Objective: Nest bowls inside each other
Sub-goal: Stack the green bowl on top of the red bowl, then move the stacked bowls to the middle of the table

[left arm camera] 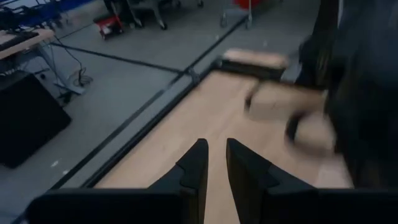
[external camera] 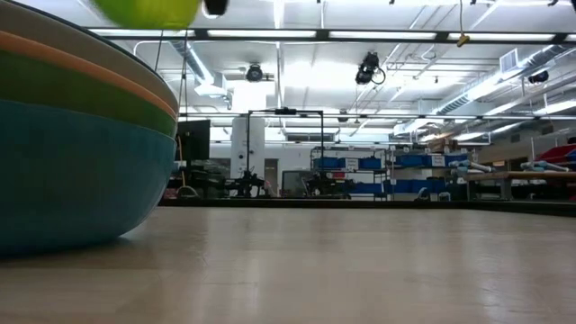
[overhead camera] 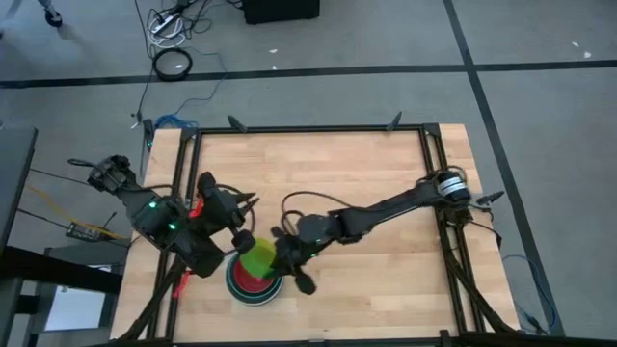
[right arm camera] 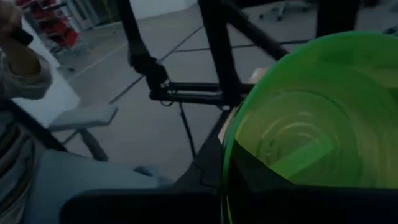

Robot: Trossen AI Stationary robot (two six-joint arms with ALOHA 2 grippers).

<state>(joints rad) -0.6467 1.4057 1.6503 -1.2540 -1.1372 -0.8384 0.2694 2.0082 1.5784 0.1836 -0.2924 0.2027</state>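
A stack of nested bowls (overhead camera: 253, 285) stands near the table's front edge, left of centre. From above a pink-red bowl (overhead camera: 247, 273) shows inside dark green and teal rims. The low view shows the stack's teal outer wall (external camera: 72, 180) resting on the table, with green, orange and grey bands above it. A lime green bowl (overhead camera: 256, 256) hangs over the stack and shows at the top of the low view (external camera: 148, 9). My right gripper (overhead camera: 278, 253) is shut on it. My left gripper (left arm camera: 216, 167) is raised beyond the stack (overhead camera: 243, 202), open by a narrow gap, with nothing between its fingers. My right gripper holds the lime green bowl at its rim (right arm camera: 227, 163) on the side toward the table's right, coming in nearly level from that side. The fingers lie in shadow at the wrist view's lower edge, so the kind of hold cannot be told. The bowl is tilted and lifted clear of the stack.
Black frame rails (overhead camera: 429, 154) run along the table's edges. Bare wood (overhead camera: 366, 164) lies to the far and right of the stack. In the right wrist view a person's sleeve (right arm camera: 22, 74) shows beyond the table, beside a black stand (right arm camera: 186, 93).
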